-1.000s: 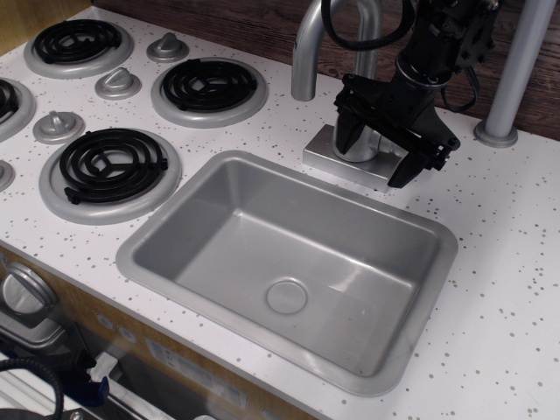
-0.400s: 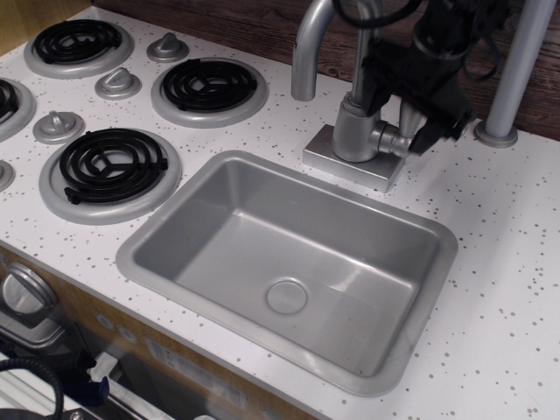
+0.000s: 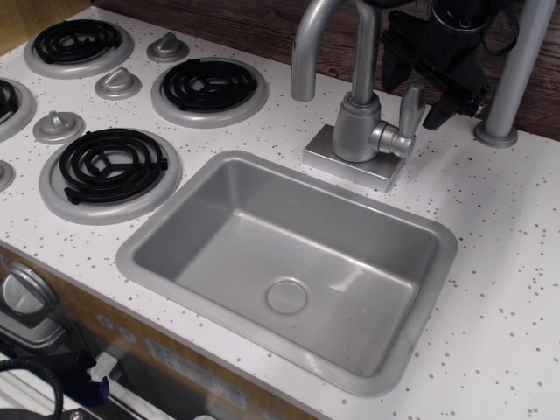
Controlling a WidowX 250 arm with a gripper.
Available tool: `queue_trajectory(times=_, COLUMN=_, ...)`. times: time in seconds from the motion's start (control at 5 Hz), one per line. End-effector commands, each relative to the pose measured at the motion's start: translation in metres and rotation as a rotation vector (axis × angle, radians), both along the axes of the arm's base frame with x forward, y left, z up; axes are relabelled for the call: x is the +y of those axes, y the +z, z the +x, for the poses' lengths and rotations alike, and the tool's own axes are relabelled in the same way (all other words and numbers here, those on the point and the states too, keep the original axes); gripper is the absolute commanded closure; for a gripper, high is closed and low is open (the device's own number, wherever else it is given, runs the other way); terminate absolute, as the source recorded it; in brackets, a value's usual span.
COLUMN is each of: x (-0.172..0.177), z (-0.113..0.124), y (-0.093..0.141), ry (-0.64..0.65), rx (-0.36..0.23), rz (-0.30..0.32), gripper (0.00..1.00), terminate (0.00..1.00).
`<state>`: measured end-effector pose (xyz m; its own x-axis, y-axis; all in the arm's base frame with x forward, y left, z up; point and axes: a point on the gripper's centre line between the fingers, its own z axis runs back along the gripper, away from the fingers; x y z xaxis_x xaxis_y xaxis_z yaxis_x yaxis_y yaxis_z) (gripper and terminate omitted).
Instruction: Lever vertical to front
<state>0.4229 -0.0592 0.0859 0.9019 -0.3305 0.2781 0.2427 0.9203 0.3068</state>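
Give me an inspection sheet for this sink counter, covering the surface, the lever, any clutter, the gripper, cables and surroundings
Surface: white speckled countertop with a grey sink, basin empty.
Job's things: lever stands upright on its stub at the right side of the faucet body; not turned to the front.
Clutter: nothing seen loose on the counter.
Gripper: gripper is raised behind and right of the lever, apart from it, fingers spread, holding nothing.
Cables: black cable loops beside the arm at top right; another black cable at bottom left.
Surroundings: four black coil burners, grey stove knobs, curved spout, grey post, dark wood back wall.
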Motion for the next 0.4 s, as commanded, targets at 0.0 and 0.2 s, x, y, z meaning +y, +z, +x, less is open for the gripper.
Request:
queue_trajectory(times=0.0, x=0.003, z=0.001, y=0.015, ry=0.02, rx=-0.055, rz=-0.015, gripper=1.0, terminate=0.0)
queue_trajectory(times=0.2, x=0.003, z=-0.009, y=0.01, ry=0.054, rx=-0.055, rz=-0.023, gripper=1.0, terminate=0.0)
